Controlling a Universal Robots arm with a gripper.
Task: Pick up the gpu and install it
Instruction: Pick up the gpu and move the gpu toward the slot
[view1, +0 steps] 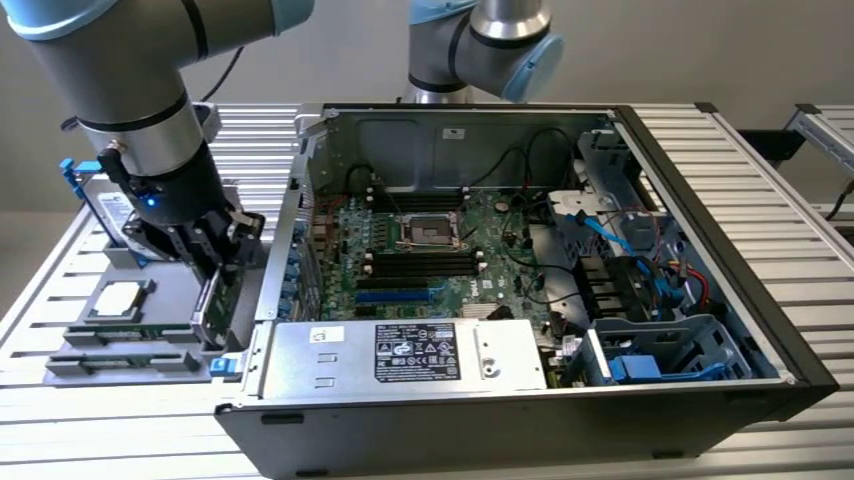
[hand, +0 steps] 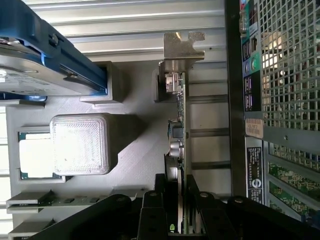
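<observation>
The gpu stands on edge at the grey parts holder, beside the open computer case on the exterior view's left. In the wrist view the gpu is edge-on, a thin green board with its silvery end bracket at the far end. My gripper comes down from above and is shut on the card's top edge. The black fingers press both faces of the card, with the gripper centred on it. I cannot tell whether the card has left its slot.
On the grey holder sit a silver hard drive with blue rails, a CPU and memory sticks. Inside the case lie the motherboard and the power supply. The case's perforated rear panel is close beside the card.
</observation>
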